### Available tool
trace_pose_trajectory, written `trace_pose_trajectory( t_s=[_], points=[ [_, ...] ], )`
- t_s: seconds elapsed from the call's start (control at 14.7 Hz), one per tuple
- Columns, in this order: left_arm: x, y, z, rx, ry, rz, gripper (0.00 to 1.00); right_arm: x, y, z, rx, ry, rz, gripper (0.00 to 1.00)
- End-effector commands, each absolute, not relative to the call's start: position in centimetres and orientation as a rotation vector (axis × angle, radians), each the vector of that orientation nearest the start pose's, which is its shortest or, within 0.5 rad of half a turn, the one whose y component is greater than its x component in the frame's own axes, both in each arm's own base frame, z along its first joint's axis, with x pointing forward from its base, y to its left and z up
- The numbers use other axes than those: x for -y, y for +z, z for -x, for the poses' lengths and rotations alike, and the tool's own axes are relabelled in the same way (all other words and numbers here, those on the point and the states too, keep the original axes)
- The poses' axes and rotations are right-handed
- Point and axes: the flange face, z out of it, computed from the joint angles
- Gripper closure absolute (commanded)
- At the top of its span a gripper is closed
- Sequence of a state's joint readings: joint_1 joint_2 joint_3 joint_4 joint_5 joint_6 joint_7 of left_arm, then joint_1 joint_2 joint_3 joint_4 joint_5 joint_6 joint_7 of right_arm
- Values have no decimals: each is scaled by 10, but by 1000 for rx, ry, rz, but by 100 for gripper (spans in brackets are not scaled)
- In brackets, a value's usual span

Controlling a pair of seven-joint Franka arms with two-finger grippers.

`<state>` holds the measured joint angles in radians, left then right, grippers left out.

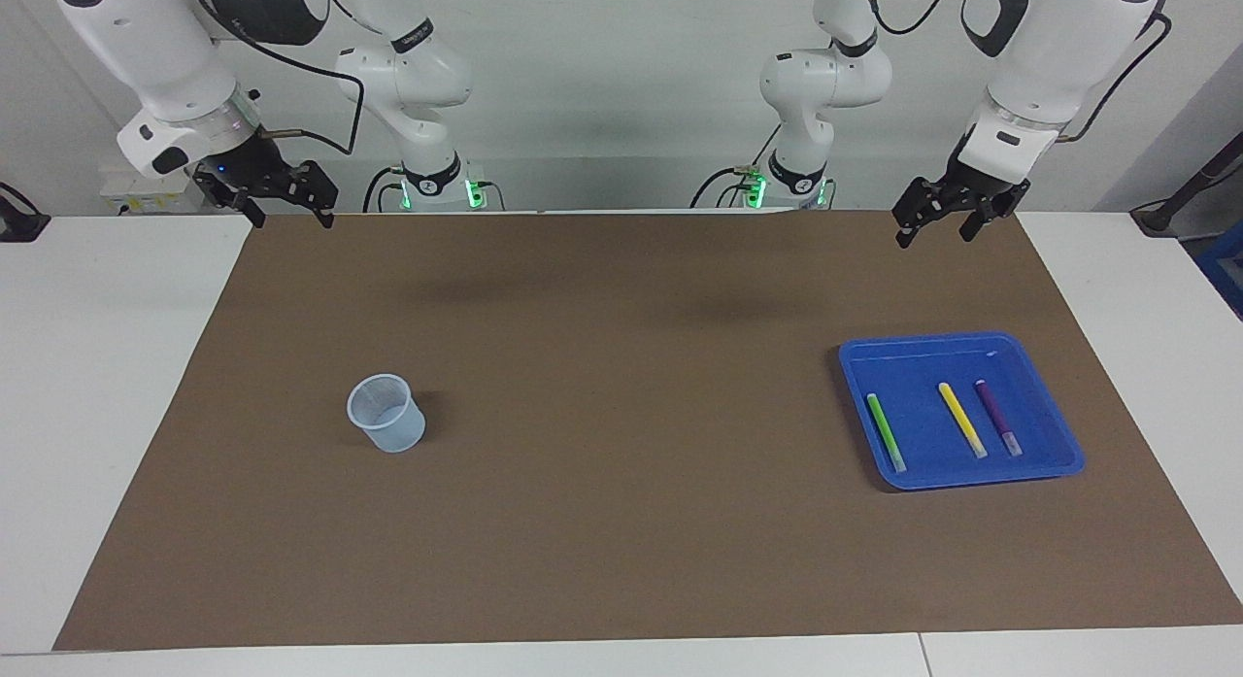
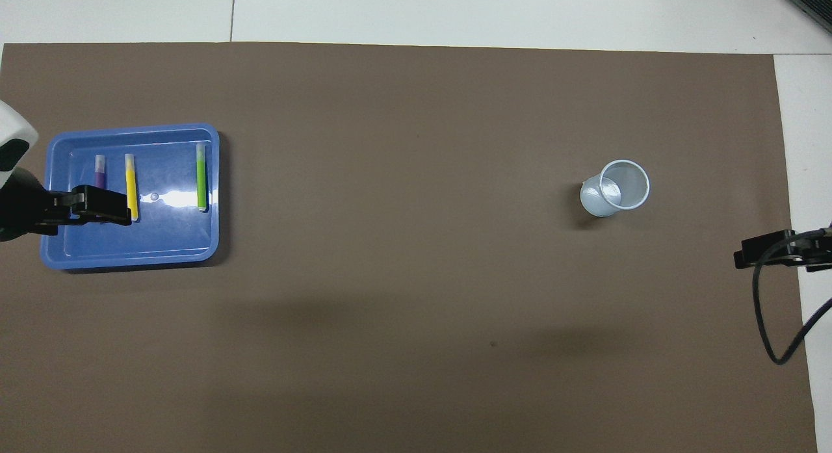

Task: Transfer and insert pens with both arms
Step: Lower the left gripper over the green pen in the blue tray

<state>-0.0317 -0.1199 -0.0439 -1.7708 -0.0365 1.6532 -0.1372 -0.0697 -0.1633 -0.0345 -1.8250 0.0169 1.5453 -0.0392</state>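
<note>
pens: three lie in a blue tray (image 1: 1054, 463) at the left arm's end of the table, on the brown mat (image 1: 621, 522). green pen (image 1: 886, 432), yellow pen (image 1: 962, 420) and purple pen (image 1: 998, 417) lie side by side, roughly parallel, apart from one another, none touching. each has its pale cap end pointing away from the robots. green pen sits close to the tray wall nearest the table's middle; purple pen is the one nearest the table's end, with the yellow pen just beside it.

translucent plastic cup (image 1: 386, 413) stands upright on the mat toward the right arm's end of the table, well apart from the tray, mouth up, nothing visible in it.

left gripper (image 1: 947, 216) hangs raised over the tray; fingers apart, nothing between them. in the overhead view it overlaps the tray and hides part of the purple pen, but the facing view shows it well above and clear of both.

right gripper (image 1: 284, 199) hangs raised over the mat at the cup's end; fingers spread, holding nothing, well apart from the cup.

two smaller white arms with green lights (image 1: 442, 186) stand at the table's edge between the big arms.
</note>
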Motion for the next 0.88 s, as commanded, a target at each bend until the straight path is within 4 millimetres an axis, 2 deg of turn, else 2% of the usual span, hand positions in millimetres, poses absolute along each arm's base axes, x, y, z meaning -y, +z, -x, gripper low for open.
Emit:
trace_pose_trajectory(
  t_s=[0.0, 0.34, 0.48, 0.54, 0.61, 0.82],
  points=[
    [43, 610, -517, 94, -25, 3149, 0, 48, 601, -486, -33, 169, 3124, 0],
    [42, 610, -518, 108, -32, 3149, 0, 21, 603, -494, 80, 94, 3138, 0],
    [40, 608, -521, 106, -85, 3151, 0, 13, 612, -481, 110, 152, 3135, 0],
    [39, 604, -523, 112, -116, 3152, 0, 2, 616, -470, 138, 188, 3136, 0],
    [32, 598, -525, 141, -131, 3153, 0, 0, 615, -461, 142, 253, 3131, 0],
    [21, 592, -528, 188, -138, 3151, 0, -1, 616, -454, 193, 312, 3124, 0]
  ],
)
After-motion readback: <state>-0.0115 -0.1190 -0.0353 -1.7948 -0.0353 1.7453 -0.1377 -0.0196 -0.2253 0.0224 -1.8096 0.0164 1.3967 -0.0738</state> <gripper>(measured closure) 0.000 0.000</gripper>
